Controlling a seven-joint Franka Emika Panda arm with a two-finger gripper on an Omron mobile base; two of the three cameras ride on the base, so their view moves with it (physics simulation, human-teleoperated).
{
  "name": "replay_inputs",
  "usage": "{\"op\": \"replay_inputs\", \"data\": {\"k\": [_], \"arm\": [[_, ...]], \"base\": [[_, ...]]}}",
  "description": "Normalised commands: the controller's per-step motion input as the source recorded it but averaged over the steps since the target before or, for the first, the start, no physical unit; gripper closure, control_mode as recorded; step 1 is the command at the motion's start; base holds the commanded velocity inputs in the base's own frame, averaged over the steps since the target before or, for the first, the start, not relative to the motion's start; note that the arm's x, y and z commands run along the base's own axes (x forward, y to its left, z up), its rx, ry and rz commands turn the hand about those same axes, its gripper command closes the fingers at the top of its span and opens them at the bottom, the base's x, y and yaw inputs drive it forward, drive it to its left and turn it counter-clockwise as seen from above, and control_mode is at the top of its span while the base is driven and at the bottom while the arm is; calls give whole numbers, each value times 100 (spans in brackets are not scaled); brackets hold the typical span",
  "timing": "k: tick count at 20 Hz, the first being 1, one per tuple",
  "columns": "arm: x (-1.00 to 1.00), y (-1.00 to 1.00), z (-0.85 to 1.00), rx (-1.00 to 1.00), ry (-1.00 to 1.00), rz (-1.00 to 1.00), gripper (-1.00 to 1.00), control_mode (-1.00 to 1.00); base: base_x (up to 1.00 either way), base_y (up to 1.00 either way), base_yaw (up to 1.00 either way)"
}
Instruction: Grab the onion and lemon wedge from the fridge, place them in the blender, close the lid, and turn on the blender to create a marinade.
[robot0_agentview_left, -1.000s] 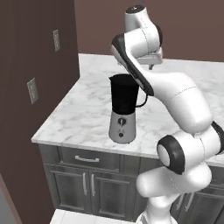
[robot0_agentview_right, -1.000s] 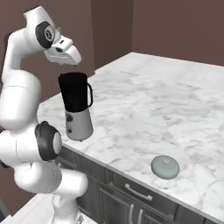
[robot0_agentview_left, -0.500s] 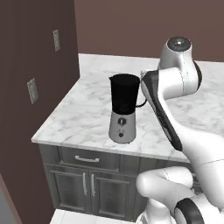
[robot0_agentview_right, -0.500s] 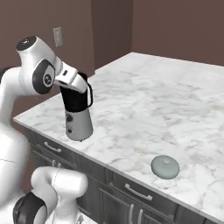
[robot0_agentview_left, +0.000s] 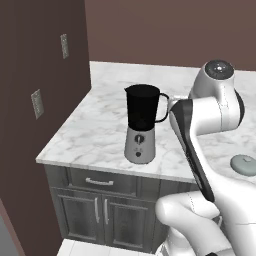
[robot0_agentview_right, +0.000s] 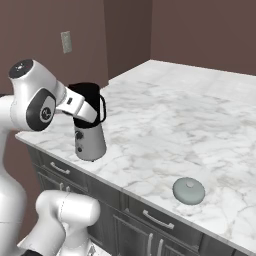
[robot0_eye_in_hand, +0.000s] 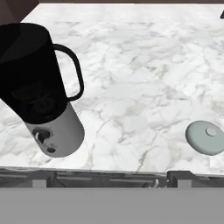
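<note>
The blender (robot0_agentview_left: 142, 122) (robot0_agentview_right: 89, 125) (robot0_eye_in_hand: 41, 87) stands near the front left corner of the marble counter (robot0_agentview_right: 175, 115), its dark jar uncovered. I cannot make out what is inside the jar. The pale grey lid (robot0_agentview_left: 244, 164) (robot0_agentview_right: 188, 190) (robot0_eye_in_hand: 205, 137) lies flat on the counter to the blender's right, near the front edge. My gripper (robot0_eye_in_hand: 112, 178) looks over the counter edge from the front, its tips wide apart with nothing between them, so it is open. The onion, the lemon wedge and the fridge are out of view.
A dark brown wall with two outlets (robot0_agentview_left: 37, 102) rises left of the counter. Grey cabinet drawers and doors (robot0_agentview_left: 100, 182) sit below the counter front. My white arm (robot0_agentview_left: 200, 150) folds down in front of the counter between blender and lid.
The arm has swung down from above the blender jar to low in front of the counter. The blender and the lid have not moved.
</note>
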Motion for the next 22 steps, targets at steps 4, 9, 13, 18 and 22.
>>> {"op": "replay_inputs", "data": {"k": [4,9,13,18,22], "arm": [[2,0,0,0,3,1,-100,-100],[9,0,0,0,1,0,-100,-100],[-4,0,0,0,0,0,-100,100],[0,0,0,0,0,0,-100,100],[0,0,0,0,0,0,-100,100]], "base": [[0,0,0],[0,0,0],[-28,0,0],[-94,-11,-8],[-100,-46,-11]]}}
